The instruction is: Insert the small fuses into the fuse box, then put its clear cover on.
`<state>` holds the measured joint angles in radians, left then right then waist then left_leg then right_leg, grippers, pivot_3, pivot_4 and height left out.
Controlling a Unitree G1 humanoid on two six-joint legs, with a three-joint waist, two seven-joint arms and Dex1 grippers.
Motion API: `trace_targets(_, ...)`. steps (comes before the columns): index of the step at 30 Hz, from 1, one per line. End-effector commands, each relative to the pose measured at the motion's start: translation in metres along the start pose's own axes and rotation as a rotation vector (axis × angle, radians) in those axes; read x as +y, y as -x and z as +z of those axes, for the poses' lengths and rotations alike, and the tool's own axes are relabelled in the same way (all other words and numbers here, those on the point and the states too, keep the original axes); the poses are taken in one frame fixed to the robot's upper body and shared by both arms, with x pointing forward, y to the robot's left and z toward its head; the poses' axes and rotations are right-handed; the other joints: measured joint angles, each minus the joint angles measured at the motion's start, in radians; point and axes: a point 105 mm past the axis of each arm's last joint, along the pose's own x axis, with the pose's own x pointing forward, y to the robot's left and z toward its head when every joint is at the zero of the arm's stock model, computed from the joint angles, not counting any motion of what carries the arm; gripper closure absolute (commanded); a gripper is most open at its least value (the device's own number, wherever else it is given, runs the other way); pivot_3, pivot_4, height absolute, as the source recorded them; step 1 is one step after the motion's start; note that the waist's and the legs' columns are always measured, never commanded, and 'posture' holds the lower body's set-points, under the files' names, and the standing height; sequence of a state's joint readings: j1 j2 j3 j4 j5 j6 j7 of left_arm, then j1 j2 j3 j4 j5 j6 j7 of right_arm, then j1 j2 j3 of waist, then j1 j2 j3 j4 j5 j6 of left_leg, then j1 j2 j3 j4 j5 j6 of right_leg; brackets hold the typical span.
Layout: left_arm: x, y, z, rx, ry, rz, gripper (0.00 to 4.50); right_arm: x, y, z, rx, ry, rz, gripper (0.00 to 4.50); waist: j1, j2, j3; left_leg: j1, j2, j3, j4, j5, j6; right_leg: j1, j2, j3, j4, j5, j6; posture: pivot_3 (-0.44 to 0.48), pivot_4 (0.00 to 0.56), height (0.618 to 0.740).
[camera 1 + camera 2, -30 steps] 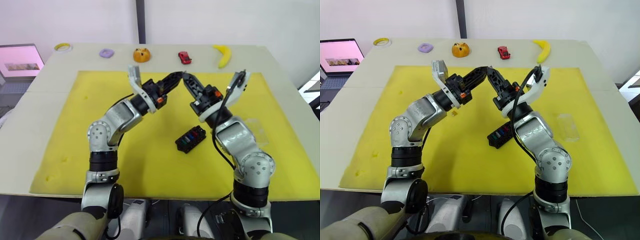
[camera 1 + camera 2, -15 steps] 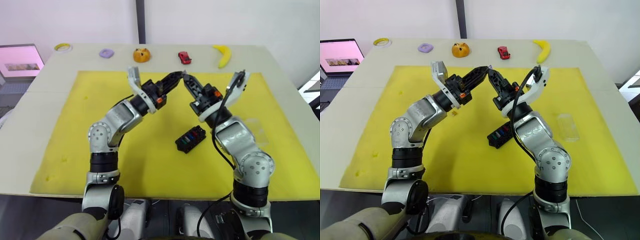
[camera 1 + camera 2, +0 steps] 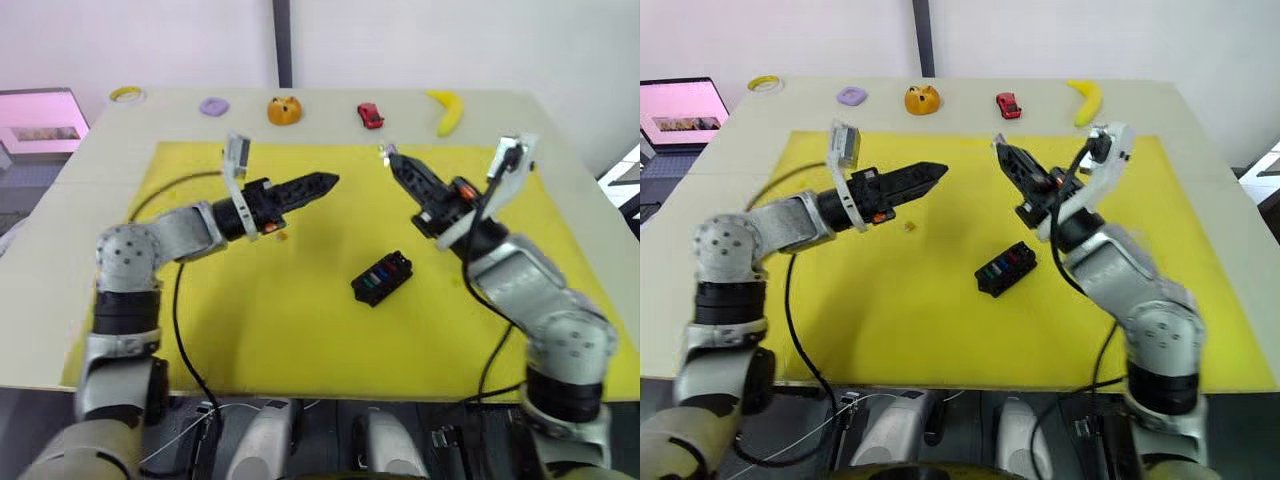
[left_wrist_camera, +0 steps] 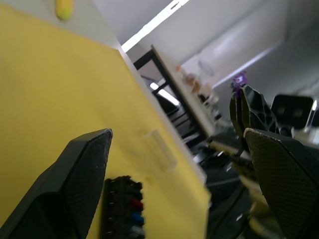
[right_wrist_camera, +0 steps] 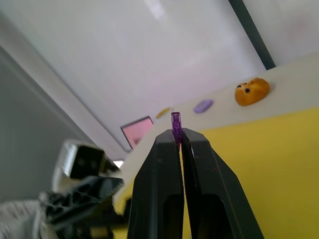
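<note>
My right gripper (image 5: 177, 133) is shut on a small purple fuse (image 5: 176, 121), which sticks out of its fingertips; it is raised over the yellow mat (image 3: 300, 320), tips pointing to the back left (image 3: 388, 155). My left gripper (image 3: 318, 184) hovers to its left, open and holding nothing, its fingers (image 4: 82, 179) wide apart. The black fuse box (image 3: 381, 278) lies on the mat below and between them, with several coloured fuses in its slots. A small orange fuse (image 3: 282, 236) lies loose on the mat under the left gripper. The clear cover (image 4: 160, 151) lies on the mat to the right of the box.
Along the table's far edge lie a tape roll (image 3: 125, 94), a purple piece (image 3: 212, 105), an orange toy (image 3: 284, 110), a red toy car (image 3: 369, 115) and a banana (image 3: 445, 110). A laptop (image 3: 40, 120) stands at the far left.
The grippers met tip to tip before and have moved apart. The left one has opened and pulled back to the left. The right one has closed on the purple fuse and moved slightly right.
</note>
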<state>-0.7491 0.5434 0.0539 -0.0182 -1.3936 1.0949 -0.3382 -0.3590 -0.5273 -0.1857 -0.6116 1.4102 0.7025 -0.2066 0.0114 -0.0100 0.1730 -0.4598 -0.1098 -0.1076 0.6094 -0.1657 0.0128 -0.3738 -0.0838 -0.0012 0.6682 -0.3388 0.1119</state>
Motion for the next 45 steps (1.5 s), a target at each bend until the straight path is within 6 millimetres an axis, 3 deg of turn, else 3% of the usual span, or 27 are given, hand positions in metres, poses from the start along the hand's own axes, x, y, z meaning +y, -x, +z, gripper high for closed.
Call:
trace_targets(1, -0.016, -0.004, -0.01, 0.149, -0.285, -0.109, 0.03, 0.008, 0.02, 0.003, 0.086, 0.165, 0.045, 4.5, 0.0, 0.001, 0.0, 0.0, 0.0, 0.0, -0.001, 0.0, 0.0, 0.0, -0.001, 0.0, -0.001, 0.0, 0.0, 0.0, 0.15, 0.735)
trace_targets(7, -0.01, -0.003, -0.034, 0.345, -0.719, -0.234, 0.03, -0.01, 0.039, -0.024, 0.274, 0.394, -0.007, 4.5, -0.004, 0.002, 0.0, 0.0, 0.002, 0.002, -0.005, 0.0, 0.0, 0.0, -0.003, 0.0, -0.002, -0.002, -0.005, 0.0, 0.15, 0.735)
trace_targets(13, -0.001, -0.016, -0.039, 0.358, -0.874, -0.269, 0.03, -0.025, 0.046, -0.051, 0.338, 0.5, -0.023, 4.5, 0.001, 0.002, 0.001, -0.001, 0.001, 0.001, -0.003, 0.0, 0.0, -0.001, -0.003, 0.0, -0.003, -0.001, -0.003, 0.0, 0.15, 0.735)
trace_targets(23, 0.0, -0.027, -0.051, 0.377, -0.922, -0.335, 0.03, -0.035, 0.045, -0.072, 0.35, 0.486, -0.036, 4.5, -0.001, 0.002, 0.001, -0.001, 0.001, 0.0, -0.002, 0.0, 0.0, 0.0, -0.003, -0.001, -0.002, -0.001, -0.002, 0.0, 0.15, 0.735)
trace_targets(45, -0.001, -0.031, -0.052, 0.379, -0.932, -0.34, 0.03, -0.054, 0.043, -0.078, 0.36, 0.517, -0.06, 4.5, -0.001, 0.002, 0.0, 0.0, 0.001, 0.0, 0.002, 0.0, 0.0, 0.001, -0.002, -0.002, 0.002, -0.001, -0.001, 0.0, 0.15, 0.735)
